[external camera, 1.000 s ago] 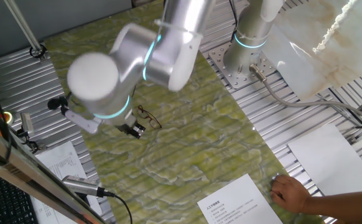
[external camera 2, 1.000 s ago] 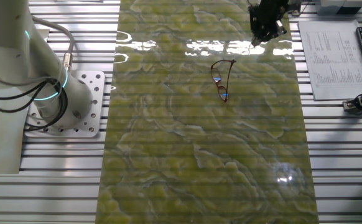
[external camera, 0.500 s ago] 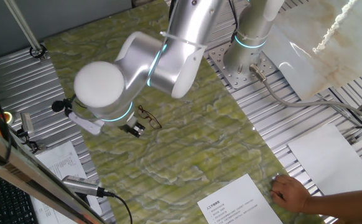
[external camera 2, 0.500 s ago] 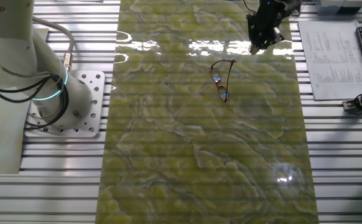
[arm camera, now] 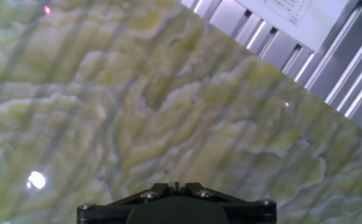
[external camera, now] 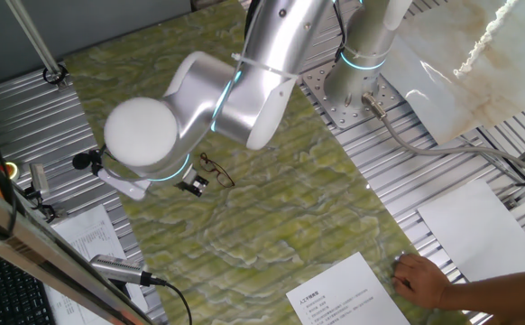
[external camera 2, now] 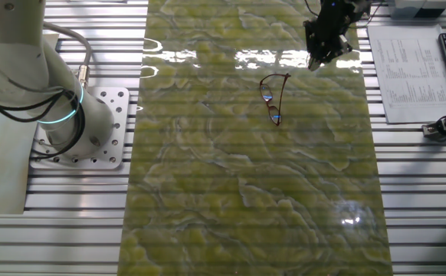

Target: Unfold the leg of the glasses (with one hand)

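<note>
In the hand view the black fingers of the hand [arm camera: 175, 202] show at the bottom edge over the green marbled mat [arm camera: 137, 124], closed together. In the other fixed view the hand [external camera 2: 324, 47] hangs near the mat's far edge, apart from the glasses [external camera 2: 273, 97]. These lie on the mat, untouched.
</note>
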Tool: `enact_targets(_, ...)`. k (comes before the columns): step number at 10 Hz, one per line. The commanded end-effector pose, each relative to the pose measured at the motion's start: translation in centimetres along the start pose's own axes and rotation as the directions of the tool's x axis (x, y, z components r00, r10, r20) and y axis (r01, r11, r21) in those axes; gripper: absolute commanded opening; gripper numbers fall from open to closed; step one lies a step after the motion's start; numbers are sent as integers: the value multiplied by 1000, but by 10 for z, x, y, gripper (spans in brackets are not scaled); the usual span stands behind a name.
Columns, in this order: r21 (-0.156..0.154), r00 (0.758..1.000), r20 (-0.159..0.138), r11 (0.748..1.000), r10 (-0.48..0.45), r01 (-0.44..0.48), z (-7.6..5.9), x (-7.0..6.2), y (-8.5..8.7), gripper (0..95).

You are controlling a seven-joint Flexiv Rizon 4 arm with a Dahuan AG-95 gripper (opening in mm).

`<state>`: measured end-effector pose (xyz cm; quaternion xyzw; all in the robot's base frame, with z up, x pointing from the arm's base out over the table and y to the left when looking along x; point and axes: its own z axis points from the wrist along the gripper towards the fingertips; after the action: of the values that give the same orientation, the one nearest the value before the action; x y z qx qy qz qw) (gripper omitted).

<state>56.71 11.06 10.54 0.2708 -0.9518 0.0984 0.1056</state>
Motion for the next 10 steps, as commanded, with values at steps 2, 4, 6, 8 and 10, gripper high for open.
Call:
enact_targets(2,-44,1000,-21,999,-8,7,6,8,4,190)
enact_targets(4,-51,999,-36,999,-9,7,7,9,4,190)
enact_targets(6,-55,1000,-20,998,-4,2,6,9,5,190)
enact_targets(8,-49,1000,-8,999,9,-9,5,9,5,0)
enact_targets(10,-66,999,9,997,34,-33,4,9,5,0)
